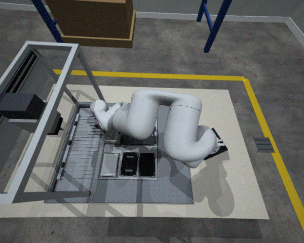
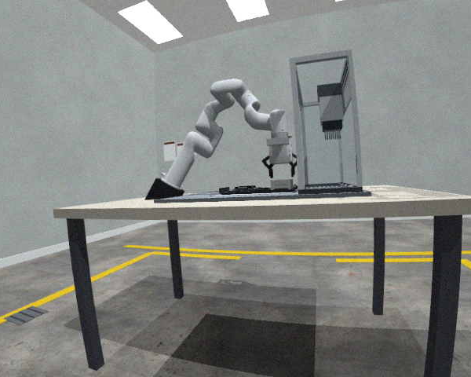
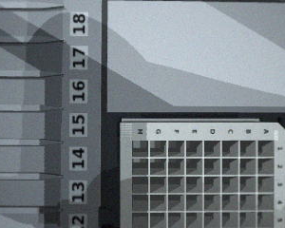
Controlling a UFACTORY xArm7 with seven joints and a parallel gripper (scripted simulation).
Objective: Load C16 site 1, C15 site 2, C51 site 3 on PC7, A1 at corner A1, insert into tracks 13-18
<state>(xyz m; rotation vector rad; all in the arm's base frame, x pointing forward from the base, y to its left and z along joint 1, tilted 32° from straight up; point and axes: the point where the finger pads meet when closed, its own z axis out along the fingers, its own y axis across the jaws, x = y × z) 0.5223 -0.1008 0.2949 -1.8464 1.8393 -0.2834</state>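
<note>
My gripper (image 2: 279,173) is open and empty, hovering just above the deep-well block C51 (image 2: 281,184). The block sits on the dark plate carrier PC7 (image 2: 246,189) at its end nearest the rails. In the overhead view the block (image 1: 111,136) shows beside my wrist, and the arm hides most of the carrier (image 1: 136,139). The wrist view shows the block (image 3: 204,176) with square wells, columns H to A, and A1 at its upper right corner. My fingers are out of the wrist view. A pale plate (image 1: 109,164) lies in the nest nearest the rails.
The middle nest looks dark and empty, and the nest farthest from the rails holds a black plate. Track numbers 12 to 18 (image 3: 79,119) run along the apron beside the rails (image 1: 81,146). The instrument frame (image 2: 325,122) with its pipetting head (image 2: 331,111) stands over the rails.
</note>
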